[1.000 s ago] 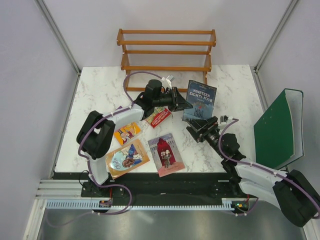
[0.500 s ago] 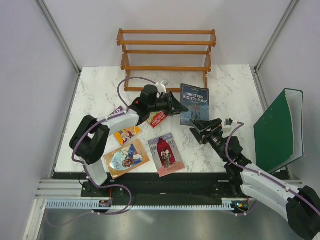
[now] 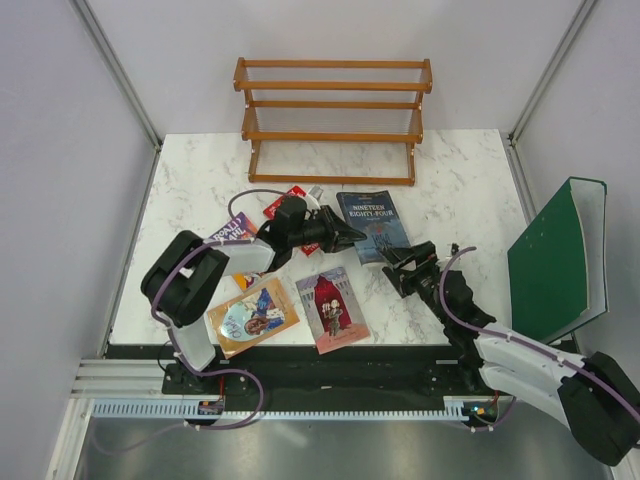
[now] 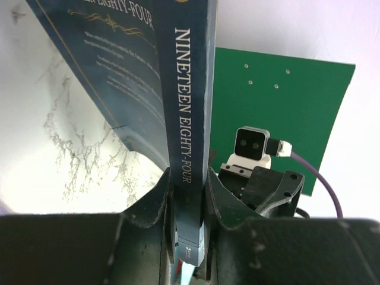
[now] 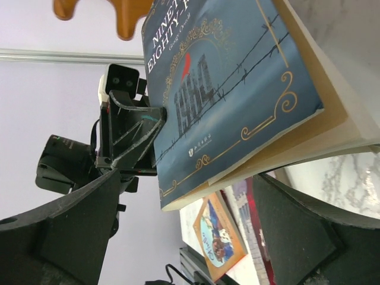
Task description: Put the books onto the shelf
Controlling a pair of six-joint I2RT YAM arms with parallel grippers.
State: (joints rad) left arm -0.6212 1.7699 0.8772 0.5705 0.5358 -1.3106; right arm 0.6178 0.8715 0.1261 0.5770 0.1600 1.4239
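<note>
1. While the left arm draws back, four paperbacks lie flat on the left half of the table [image 3: 465,175]: the purple Roald Dahl book [image 3: 230,228], the orange book [image 3: 253,315], the red book [image 3: 285,203] and the pink book [image 3: 332,308]. The red one now shows behind the arm, where a second ago it lay in front of it.
2. The left gripper [image 3: 338,232] is clenched on the spine of the dark blue book [image 3: 372,222]; its wrist view shows the spine pinched between both fingers. Over the last second it has pulled toward its base and brought the book down from a raised tilt to a lower, flatter lie near mid-table.
3. That move takes the book away from the shelf [image 3: 333,105], which holds nothing and is well apart from it. Shelving has not begun.
4. The right gripper [image 3: 402,262] is released, its fingers spread wide and holding nothing, just beside the book's near corner. Its wrist view shows that corner between them, so a handover or regrip looks likely.
5. The green binder [image 3: 550,262] at far right has not moved.
</note>
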